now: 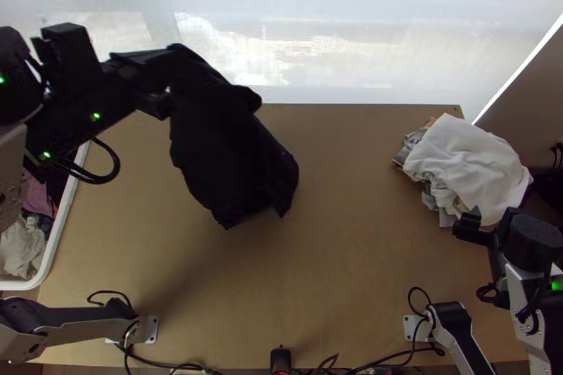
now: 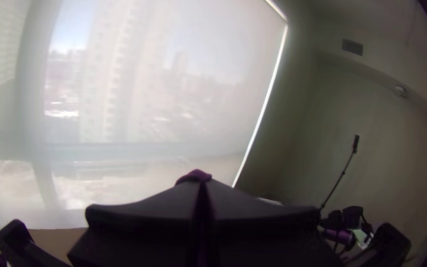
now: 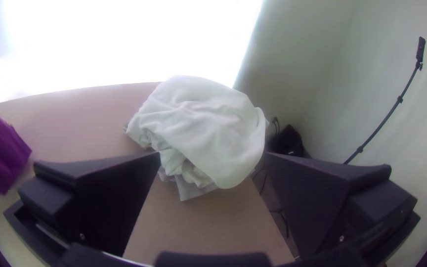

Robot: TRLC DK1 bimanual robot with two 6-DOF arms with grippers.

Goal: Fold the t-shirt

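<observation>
The worktop (image 1: 338,290) is bordered at the robot's left by a white-rimmed bin (image 1: 63,217) of other clothes. The dark t-shirt (image 1: 225,150) is suspended over the far left part of the worktop, bunched at the top and hanging in loose folds; whether its lower edge is touching the surface cannot be told. A heap of white and grey cloth (image 1: 468,160) is set at the far right. The t-shirt is clamped near its upper end by the left tool (image 2: 202,184), its fingers closed on the fabric. The right tool (image 3: 212,154) is held apart, unloaded, near the heap. The step in hand is judged to be preparation for spreading; no fold is yet made. Next, a second edge should be gripped, or the cloth lowered and flattened.
</observation>
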